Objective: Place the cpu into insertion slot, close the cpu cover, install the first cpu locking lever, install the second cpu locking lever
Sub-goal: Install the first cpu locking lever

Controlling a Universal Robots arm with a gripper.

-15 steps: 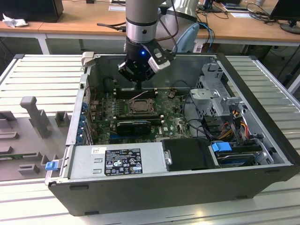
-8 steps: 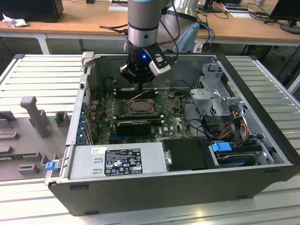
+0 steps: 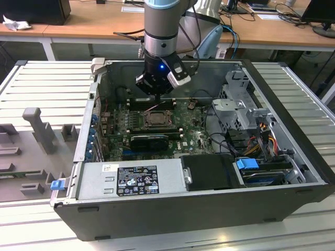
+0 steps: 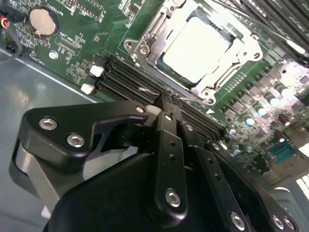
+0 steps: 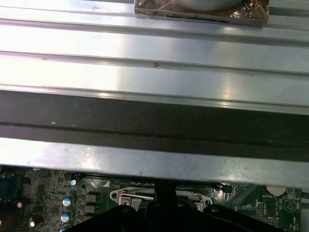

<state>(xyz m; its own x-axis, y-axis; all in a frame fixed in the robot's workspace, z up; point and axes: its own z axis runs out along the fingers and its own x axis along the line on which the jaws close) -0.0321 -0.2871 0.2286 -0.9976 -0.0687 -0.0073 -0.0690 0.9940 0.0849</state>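
The cpu [image 4: 195,48] lies flat in the insertion slot [image 3: 157,119], its pale silver top showing. The cpu cover [image 4: 155,36] lies down around it as a silver frame. My gripper [image 4: 169,102] is shut, with its two black fingers pressed together. The tip stands at the socket's edge, at a thin wire locking lever [image 4: 150,90] next to the memory slots. I cannot tell whether the tip touches the lever. In the exterior view the gripper [image 3: 157,94] hangs just behind the socket, inside the open computer case. In the first wrist view the gripper [image 5: 165,191] sits in front of the socket's silver rim [image 5: 126,196].
Black memory slots [image 4: 125,79] run beside the socket. A coin battery [image 4: 41,20] sits on the green board. A long black expansion card [image 3: 149,140], the power supply [image 3: 131,178] and a drive cage [image 3: 241,104] with cables crowd the case. The case walls [image 5: 154,72] stand close.
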